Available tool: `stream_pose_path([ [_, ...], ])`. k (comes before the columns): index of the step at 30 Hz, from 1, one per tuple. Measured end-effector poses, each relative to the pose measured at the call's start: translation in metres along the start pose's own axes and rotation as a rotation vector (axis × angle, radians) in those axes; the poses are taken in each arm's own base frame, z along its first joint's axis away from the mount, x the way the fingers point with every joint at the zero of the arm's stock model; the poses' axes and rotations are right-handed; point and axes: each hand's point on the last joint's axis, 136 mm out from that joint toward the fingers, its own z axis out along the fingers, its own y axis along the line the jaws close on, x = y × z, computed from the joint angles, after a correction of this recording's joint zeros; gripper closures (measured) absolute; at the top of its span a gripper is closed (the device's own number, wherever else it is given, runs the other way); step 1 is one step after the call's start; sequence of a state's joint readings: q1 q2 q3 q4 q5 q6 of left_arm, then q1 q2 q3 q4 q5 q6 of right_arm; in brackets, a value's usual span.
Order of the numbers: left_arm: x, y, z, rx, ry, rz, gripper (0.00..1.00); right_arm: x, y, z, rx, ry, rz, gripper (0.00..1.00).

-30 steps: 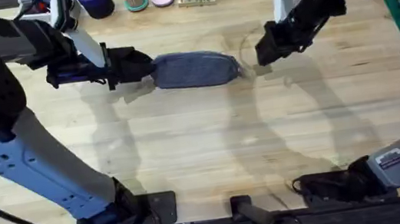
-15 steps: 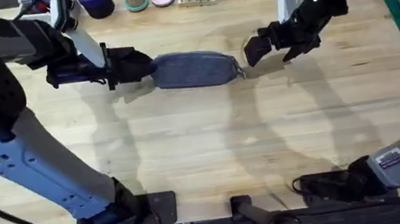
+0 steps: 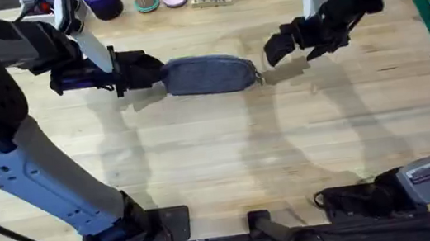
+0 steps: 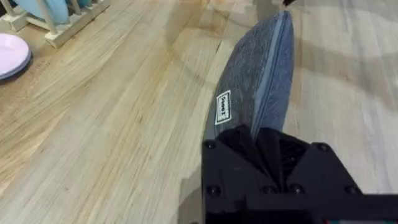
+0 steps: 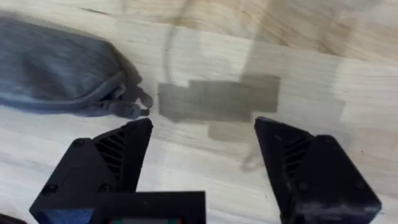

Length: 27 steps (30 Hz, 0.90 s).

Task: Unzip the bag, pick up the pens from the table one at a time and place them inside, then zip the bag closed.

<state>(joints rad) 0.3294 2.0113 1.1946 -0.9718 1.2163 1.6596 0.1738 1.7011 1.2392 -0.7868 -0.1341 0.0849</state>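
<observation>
- The bag (image 3: 211, 74) lies zipped on the table (image 3: 229, 160), soft, light fabric that will sag
- Our left gripper (image 3: 152, 70) pinches its end
- Our right gripper (image 5: 202, 163), wide open and empty, should pinch the small pull tab (image 5: 134, 107)

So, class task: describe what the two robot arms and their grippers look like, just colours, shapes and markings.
Both arms are black at the wrist with pale grey-white lower links; the right arm's lower link carries a small label. The left gripper and the right gripper are black. In the right wrist view the fingers are wedge-shaped with ribbed inner faces.
</observation>
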Motion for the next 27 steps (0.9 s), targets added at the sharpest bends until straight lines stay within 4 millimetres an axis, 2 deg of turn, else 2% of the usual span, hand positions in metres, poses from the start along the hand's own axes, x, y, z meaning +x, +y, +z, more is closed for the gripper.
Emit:
stream_pose_path([
  [6,0.000,0.000,0.000,0.000,0.000,0.000,0.946,-0.008,0.006,-0.031,-0.008,-0.093,-0.016,0.006],
  [9,0.004,0.000,0.000,0.001,0.020,-0.003,0.686,-0.010,0.008,-0.044,-0.011,-0.132,-0.023,0.005],
  [10,0.005,0.000,-0.001,0.000,0.027,-0.003,0.562,-0.011,0.009,-0.048,-0.012,-0.144,-0.025,0.005],
  [13,0.006,0.000,-0.001,0.000,0.036,-0.009,0.094,-0.013,0.011,-0.061,-0.015,-0.182,-0.031,0.005],
  [14,0.007,0.000,-0.001,0.000,0.036,-0.018,0.036,-0.013,0.012,-0.065,-0.017,-0.194,-0.033,0.005],
  [21,0.006,0.000,-0.001,-0.001,0.032,-0.036,0.007,-0.018,0.016,-0.082,-0.021,-0.243,-0.042,0.005],
  [27,0.006,0.001,-0.002,-0.004,0.036,-0.127,0.006,-0.028,0.019,-0.096,-0.023,-0.285,-0.056,0.005],
])
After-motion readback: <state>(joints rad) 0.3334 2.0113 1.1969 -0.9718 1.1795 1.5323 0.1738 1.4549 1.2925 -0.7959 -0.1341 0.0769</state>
